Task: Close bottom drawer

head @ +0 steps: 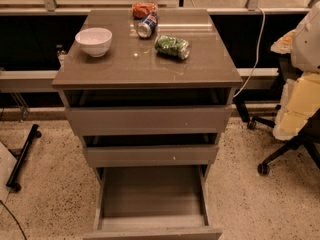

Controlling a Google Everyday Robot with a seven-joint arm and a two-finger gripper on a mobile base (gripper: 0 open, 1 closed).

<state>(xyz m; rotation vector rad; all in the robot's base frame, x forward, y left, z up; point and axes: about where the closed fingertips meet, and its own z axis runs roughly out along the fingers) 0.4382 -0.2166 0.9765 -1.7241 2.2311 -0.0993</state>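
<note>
The bottom drawer (152, 232) is the lowest of the grey-brown cabinet's three drawers and stands pulled far out toward me. Its shallow grey box (152, 191) is open to view and holds nothing. Its plain flat front lies at the bottom edge of the camera view. The middle drawer (150, 155), with a small pale speck on its front, and the top drawer (147, 120) are each pulled out a little. My gripper is in view at the right edge in this frame.
On the cabinet top (200, 69) stand a white bowl (93, 41), a soda can (147, 26), a green can (172, 47) and an orange-red bag (144, 9). A black office chair (287, 139) stands at the right. A black stand (22, 156) is at the left.
</note>
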